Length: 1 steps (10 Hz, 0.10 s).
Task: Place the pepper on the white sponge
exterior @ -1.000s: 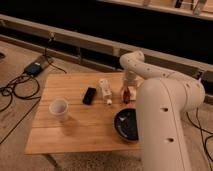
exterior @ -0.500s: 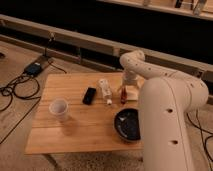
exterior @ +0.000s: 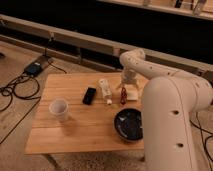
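- Nearest, one round black bowl (exterior: 128, 125) sits at the front right of the wooden slatted table (exterior: 75, 132).
- One white cup (exterior: 58, 108), one flat black rectangular device (exterior: 89, 95) and one white oblong bottle (exterior: 104, 90) lie left of the bowl and beyond it.
- One slim dark red pepper (exterior: 122, 95) stands just left of the one pale white sponge (exterior: 132, 91), beyond the bowl.
- The gripper (exterior: 125, 86) is directly above the pepper; its jaws are open.
- Judged step: approaching the pepper; next, lower to it and grasp.
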Tool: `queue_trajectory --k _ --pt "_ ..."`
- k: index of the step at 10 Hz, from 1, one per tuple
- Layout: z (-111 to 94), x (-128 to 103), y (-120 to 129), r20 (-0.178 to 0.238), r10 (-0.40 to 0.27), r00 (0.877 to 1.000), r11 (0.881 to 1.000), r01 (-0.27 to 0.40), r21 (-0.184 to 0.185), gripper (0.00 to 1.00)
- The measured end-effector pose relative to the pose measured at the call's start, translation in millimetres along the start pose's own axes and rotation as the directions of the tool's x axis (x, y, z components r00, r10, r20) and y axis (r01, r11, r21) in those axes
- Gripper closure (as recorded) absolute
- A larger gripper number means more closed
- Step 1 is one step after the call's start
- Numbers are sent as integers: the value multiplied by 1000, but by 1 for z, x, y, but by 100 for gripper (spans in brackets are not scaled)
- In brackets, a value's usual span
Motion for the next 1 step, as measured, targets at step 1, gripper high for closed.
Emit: queue_trajectory --k 1 --pt "0 0 0 0 0 1000 1000 0 0 20"
